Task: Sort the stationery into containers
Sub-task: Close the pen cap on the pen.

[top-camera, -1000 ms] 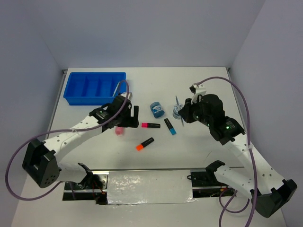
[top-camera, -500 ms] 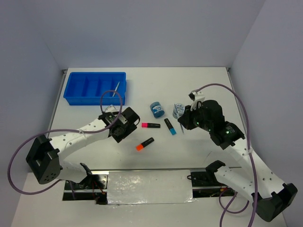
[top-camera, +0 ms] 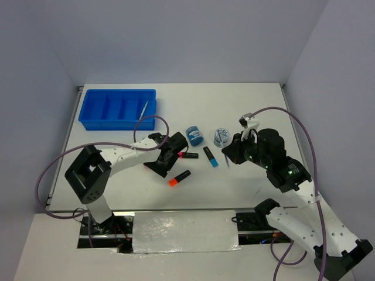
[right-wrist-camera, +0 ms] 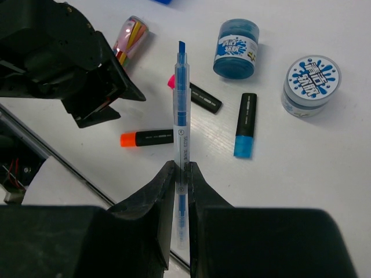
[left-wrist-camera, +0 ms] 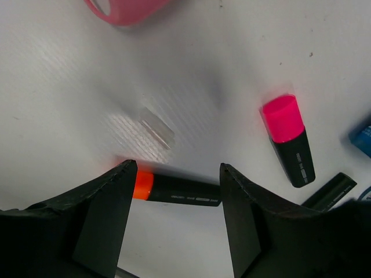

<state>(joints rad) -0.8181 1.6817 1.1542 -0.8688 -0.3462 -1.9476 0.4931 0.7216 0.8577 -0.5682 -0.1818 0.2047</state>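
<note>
Left claw [left-wrist-camera: 177, 171]: spread, hovering just over orange marker [left-wrist-camera: 177, 190] on counter [left-wrist-camera: 69, 87].
Marker axis: runs jaw to jaw; wrist probably needs turning.
Right claw [right-wrist-camera: 182, 174]: pinching blue pen [right-wrist-camera: 182, 116].
Tray [top-camera: 105, 124]: far left.

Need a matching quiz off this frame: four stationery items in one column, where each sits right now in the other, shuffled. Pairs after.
Items
1. orange-ended marker
2. blue pen
3. thin pale pen
4. blue-ended marker

Places
A. in the blue tray, rightmost compartment
B. flat on the table, beside the jar with the splash-print lid
C. flat on the table, framed between the open left claw fingers in its wrist view
D. clamped in the right claw

Pairs: 1-C, 2-D, 3-A, 4-B
</note>
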